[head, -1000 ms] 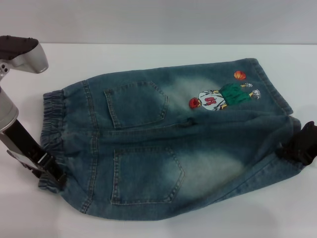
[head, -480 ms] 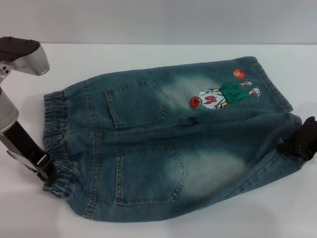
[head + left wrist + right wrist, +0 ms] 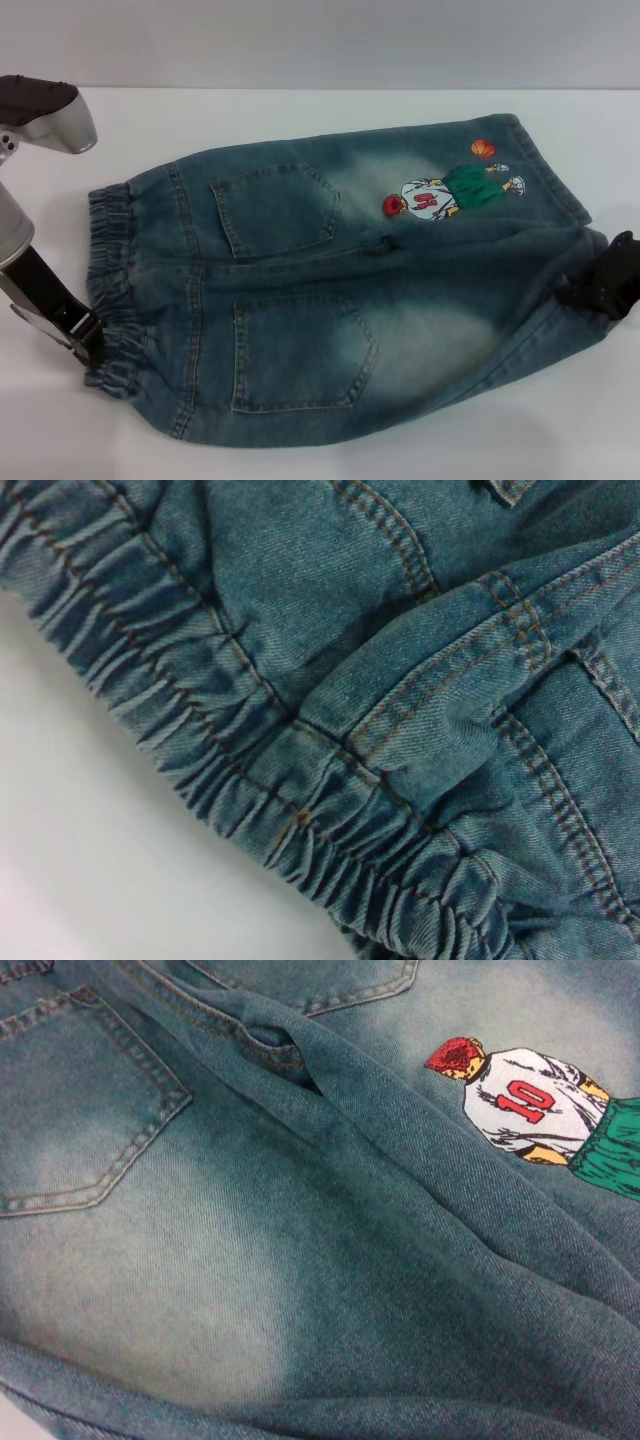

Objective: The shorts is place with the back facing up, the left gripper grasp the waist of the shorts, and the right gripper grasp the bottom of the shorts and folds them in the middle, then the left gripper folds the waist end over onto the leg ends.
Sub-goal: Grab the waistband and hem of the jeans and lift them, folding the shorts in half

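One pair of denim shorts (image 3: 340,290) is laid back-up on the white worktop (image 3: 300,110), with its long axis running across the robot: the gathered waistband (image 3: 110,290) is turned to the robot's left and the two stitched leg hems (image 3: 560,200) to its right. The left tool (image 3: 85,338) is set at the near corner of the waistband, where the cloth is bunched against it, and the right tool (image 3: 600,288) is set at the hem of the near leg, which is puckered around it; the left tool is clenched on the denim, but whether the right tool is too or is merely pressed against it cannot be told, since the fingers are hidden in the head view and neither wrist view shows them. Each end is thus served by the arm on its own side, and the lengthwise crease between the legs lies just beyond the line joining the two tools (so the near half, by this reading, would be carried away from the robot onto the far half). That first fold is judged not yet done, as both back pockets (image 3: 275,208) are seen side by side and flat. Counted: one garment, two pockets, two legs, one cartoon print (image 3: 440,197) on the far leg, two tools.
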Robot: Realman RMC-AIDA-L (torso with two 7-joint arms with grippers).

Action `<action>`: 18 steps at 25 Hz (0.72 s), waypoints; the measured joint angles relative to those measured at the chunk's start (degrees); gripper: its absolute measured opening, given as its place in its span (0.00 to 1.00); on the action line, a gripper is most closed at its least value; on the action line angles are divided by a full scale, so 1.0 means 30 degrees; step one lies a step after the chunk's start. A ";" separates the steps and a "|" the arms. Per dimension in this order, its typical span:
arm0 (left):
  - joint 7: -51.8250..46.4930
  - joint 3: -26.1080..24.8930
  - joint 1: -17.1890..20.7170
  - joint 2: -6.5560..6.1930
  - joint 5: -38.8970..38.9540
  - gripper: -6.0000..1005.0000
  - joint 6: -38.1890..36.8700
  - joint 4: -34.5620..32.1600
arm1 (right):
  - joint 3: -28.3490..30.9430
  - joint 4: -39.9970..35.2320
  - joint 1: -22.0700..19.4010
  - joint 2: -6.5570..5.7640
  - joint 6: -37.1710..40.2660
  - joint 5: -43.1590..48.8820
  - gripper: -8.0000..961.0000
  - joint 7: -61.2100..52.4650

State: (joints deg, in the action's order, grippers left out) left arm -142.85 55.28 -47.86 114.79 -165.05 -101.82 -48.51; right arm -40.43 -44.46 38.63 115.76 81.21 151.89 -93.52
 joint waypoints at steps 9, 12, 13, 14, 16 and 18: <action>-0.0081 -0.0706 -0.0051 -0.0530 0.0003 0.04 0.0595 -0.0276 | -0.0057 -0.0037 -0.0128 0.0076 -0.1076 -0.1890 0.02 0.0076; -0.0150 -0.0733 -0.0158 -0.0711 -0.0002 0.05 0.0771 -0.0369 | -0.0131 -0.0152 -0.0051 0.0198 -0.1522 -0.2742 0.01 0.0220; -0.0156 -0.0732 -0.0184 -0.0759 -0.0006 0.05 0.0830 -0.0407 | -0.0156 -0.0204 -0.0042 0.0230 -0.1598 -0.3031 0.01 0.0330; -0.0152 -0.0732 -0.0217 -0.0793 -0.0003 0.05 0.0870 -0.0418 | -0.0168 -0.0271 -0.0010 0.0275 -0.1651 -0.3414 0.01 0.0544; -0.0103 -0.0732 -0.0281 -0.0889 -0.0003 0.05 0.0976 -0.0527 | -0.0174 -0.0374 0.0178 0.0305 -0.1773 -0.4047 0.01 0.0821; -0.0060 -0.0732 -0.0305 -0.0999 -0.0004 0.05 0.1091 -0.0821 | -0.0175 -0.0438 0.0276 0.0334 -0.1901 -0.4172 0.01 0.0839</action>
State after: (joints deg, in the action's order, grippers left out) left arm -143.03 53.08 -48.78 111.80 -165.06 -98.54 -50.97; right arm -40.95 -45.77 39.46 116.76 75.50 139.38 -91.00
